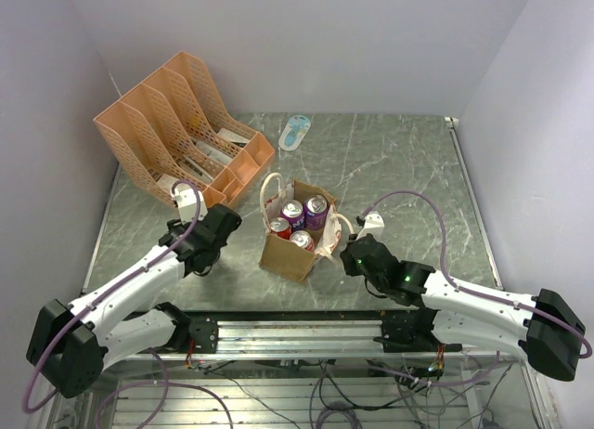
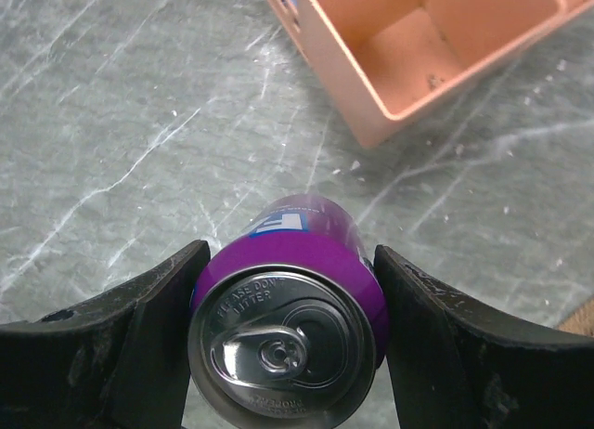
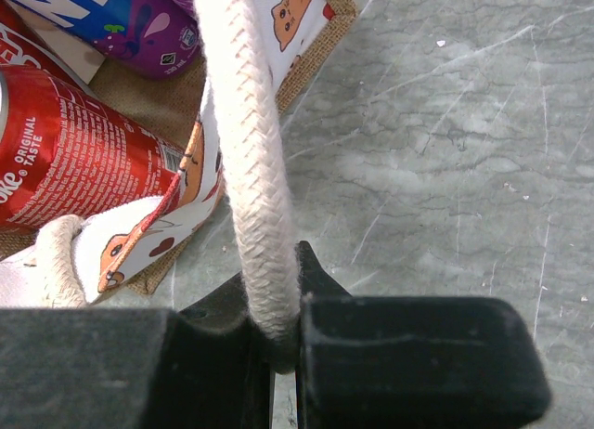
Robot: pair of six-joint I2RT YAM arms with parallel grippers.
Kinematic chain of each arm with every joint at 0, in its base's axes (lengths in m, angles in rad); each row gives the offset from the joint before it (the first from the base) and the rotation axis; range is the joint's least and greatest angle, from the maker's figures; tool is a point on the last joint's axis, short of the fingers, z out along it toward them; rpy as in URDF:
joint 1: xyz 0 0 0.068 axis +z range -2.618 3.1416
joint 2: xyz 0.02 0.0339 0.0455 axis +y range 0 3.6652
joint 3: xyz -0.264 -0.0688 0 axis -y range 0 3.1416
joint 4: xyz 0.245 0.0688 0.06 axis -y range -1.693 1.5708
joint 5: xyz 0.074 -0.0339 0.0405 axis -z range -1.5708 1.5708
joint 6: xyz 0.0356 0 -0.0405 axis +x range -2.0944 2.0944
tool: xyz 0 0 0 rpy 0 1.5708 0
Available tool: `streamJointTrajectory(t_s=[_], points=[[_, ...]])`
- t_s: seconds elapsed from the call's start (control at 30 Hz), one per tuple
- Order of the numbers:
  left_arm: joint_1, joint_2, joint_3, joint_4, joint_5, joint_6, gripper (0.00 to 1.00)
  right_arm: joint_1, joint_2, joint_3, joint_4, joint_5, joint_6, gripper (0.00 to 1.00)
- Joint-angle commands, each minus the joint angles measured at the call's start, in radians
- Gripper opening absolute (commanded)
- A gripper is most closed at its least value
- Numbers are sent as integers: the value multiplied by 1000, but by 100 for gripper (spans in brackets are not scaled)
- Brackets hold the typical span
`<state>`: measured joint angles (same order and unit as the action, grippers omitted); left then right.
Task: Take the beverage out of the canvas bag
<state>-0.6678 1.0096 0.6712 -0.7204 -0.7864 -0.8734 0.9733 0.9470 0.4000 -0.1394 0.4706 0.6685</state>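
Left pincer (image 2: 290, 273): clamped on a purple beverage can (image 2: 290, 331). The can's sides are pressed by both black fingers (image 2: 111, 345), and its silver top with an unopened pull tab is turned toward the wrist camera. The can is held outside the canvas bag (image 1: 286, 253), over bare tabletop (image 1: 399, 169), near the open end compartment of the orange file rack (image 2: 418, 48). Whether the can's base touches the tabletop cannot be told.

Right pincer (image 3: 278, 347): closed tight on the cream rope handle (image 3: 255, 169) of the bag, at the bag's right side. The handle is seen running up from between the jaws.

The canvas bag is found upright at the middle of the tabletop, between the two arms, its mouth open. Four cans are seen upright inside it: one purple can (image 1: 292, 212), a second purple can (image 1: 316, 205), one red can (image 1: 278, 227) and a second red can (image 1: 303, 240). A cat print is noted on the bag's pale lining (image 3: 297, 11).

The file rack stands at the far left of the tabletop. A small blue-and-white item (image 1: 295, 131) lies beyond the bag; it is too small to identify.
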Motion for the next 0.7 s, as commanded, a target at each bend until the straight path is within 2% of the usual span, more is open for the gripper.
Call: streamJointTrajectory(t_s=[0.0, 0.17, 0.47, 0.67], points=[[83, 16, -6, 161, 31, -38, 7, -4, -2, 2, -38, 20, -20, 4], [143, 104, 1, 168, 65, -51, 7, -4, -4, 3, -38, 17, -22, 4], [155, 160, -19, 206, 87, -47, 7, -3, 1, 4, -36, 16, -23, 4], [155, 188, 8, 156, 68, -63, 22, -4, 6, 6, -37, 16, -24, 4]])
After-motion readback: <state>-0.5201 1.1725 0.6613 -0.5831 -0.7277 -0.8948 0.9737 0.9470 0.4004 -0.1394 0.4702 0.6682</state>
